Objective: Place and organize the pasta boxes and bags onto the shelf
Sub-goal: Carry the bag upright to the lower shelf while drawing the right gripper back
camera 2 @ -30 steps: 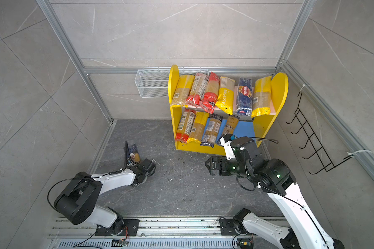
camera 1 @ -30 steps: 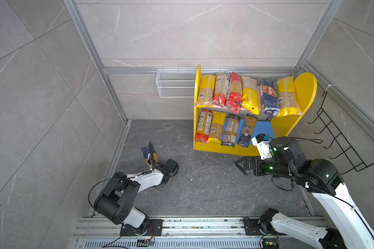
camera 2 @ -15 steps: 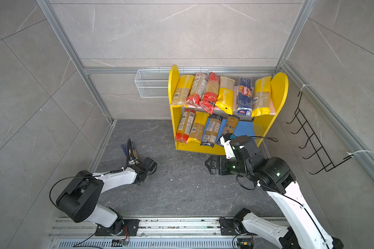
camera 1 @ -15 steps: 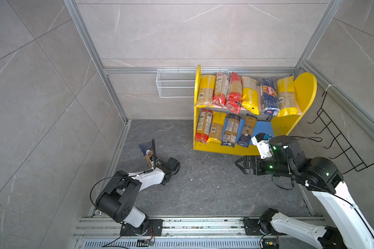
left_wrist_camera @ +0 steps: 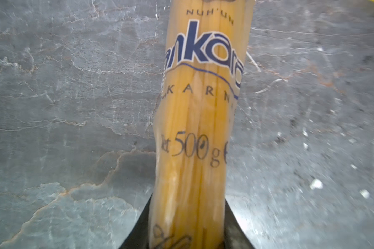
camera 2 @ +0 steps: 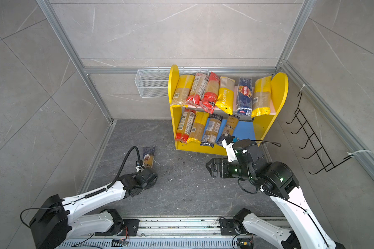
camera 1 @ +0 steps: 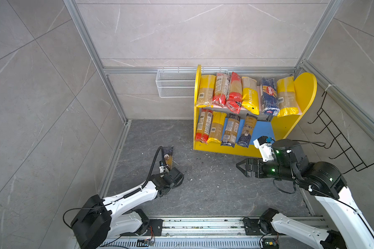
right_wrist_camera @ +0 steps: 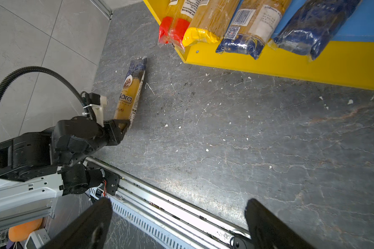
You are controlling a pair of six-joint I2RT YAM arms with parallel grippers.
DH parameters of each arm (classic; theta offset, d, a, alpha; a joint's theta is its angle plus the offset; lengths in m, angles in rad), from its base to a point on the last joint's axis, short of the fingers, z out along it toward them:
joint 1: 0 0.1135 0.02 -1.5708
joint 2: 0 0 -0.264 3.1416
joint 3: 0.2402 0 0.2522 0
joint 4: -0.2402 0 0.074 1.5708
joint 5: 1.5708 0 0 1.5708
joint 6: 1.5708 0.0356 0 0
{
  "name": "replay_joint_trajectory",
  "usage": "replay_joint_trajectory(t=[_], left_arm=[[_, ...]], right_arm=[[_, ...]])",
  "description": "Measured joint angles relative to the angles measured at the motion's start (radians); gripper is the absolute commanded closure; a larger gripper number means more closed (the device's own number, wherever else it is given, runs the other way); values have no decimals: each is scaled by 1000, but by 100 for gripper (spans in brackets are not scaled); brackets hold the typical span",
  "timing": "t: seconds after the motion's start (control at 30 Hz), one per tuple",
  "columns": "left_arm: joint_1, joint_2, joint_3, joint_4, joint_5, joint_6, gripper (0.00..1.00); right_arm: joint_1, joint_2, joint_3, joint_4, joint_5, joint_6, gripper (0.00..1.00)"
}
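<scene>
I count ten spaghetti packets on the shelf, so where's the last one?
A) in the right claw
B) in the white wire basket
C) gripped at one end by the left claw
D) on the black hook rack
C: the left gripper is shut on one end of the spaghetti packet, which stretches out low over the floor; the right gripper is open and empty.

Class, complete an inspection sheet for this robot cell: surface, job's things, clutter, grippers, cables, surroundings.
Surface: dark stone-look floor, gritty.
Job's things: shelf holds six upper packets, four lower packets; one spaghetti packet off it.
Clutter: pale crumbs scattered.
Grippers: left gripper shut on the spaghetti packet's end; right gripper open, empty.
Cables: ribbed hose on left arm; cable loop under right arm.
Surroundings: wire basket, hook rack, tiled walls.
</scene>
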Motion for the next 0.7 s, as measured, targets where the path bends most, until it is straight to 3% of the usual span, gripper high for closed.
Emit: replay_joint_trajectory(t=[0.33,0.53,0.7], left_arm=[[-99,-244,2,-154,-4,-12,100],[-179,-296,49,-249,-7,-41,100],[-297,-305,105,-293,-12,-71,100]], right_arm=[[0,-103,-63,8,0,51,0],[0,-194,-112,-22,29,84,0],[0,-255,-137,-40,56,110,0]])
